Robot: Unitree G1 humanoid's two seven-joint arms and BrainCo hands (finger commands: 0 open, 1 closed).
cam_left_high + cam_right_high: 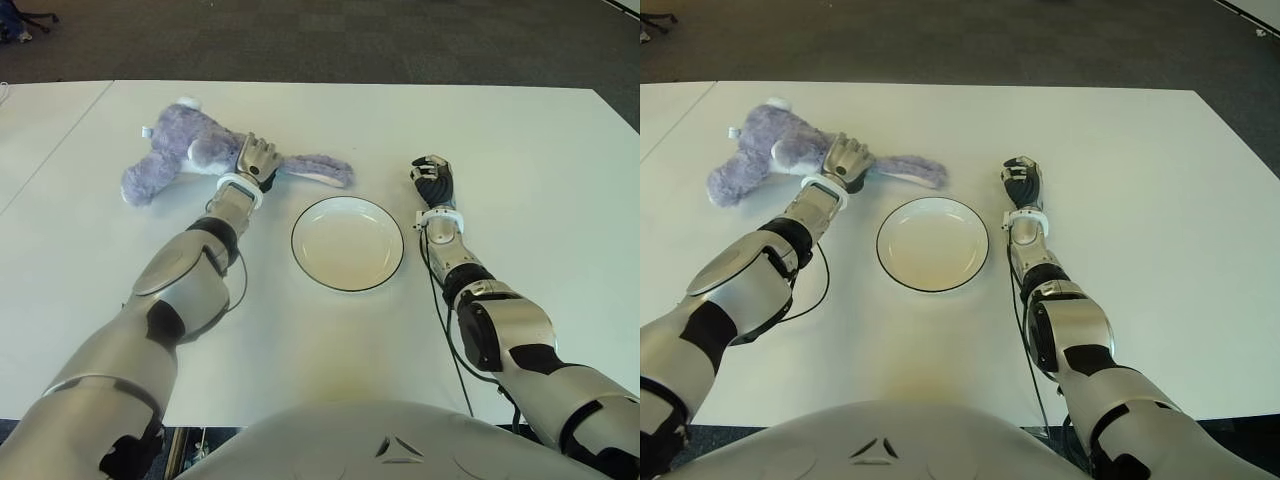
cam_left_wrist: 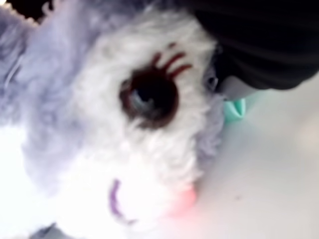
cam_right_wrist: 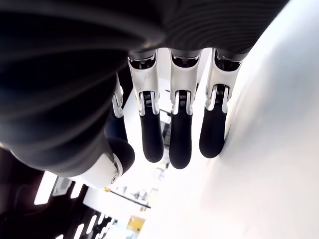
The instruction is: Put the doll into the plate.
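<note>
Two hands are out on your white table (image 1: 520, 160), and only one matters for the next move. Nearest you sits the round white plate with a thin dark rim (image 1: 347, 243), empty, between the two forearms. To its right the right hand (image 1: 432, 180) shows just beside the plate, fingers (image 3: 180, 144) loosely curled with nothing in them — idle.

Farther out and to the left, the left hand (image 1: 256, 158) is down on the fluffy lilac-and-white plush rabbit doll (image 1: 185, 145), at the point where the head meets its long ear. The left wrist view is filled with the doll's face, so contact is close, but you cannot tell whether the fingers are clamped on it or merely laid over it.

The doll's long axis runs left to right across the far side — body to the left, ear trailing right toward the plate's far rim. So from the left hand, the plate lies nearer and to the right.
</note>
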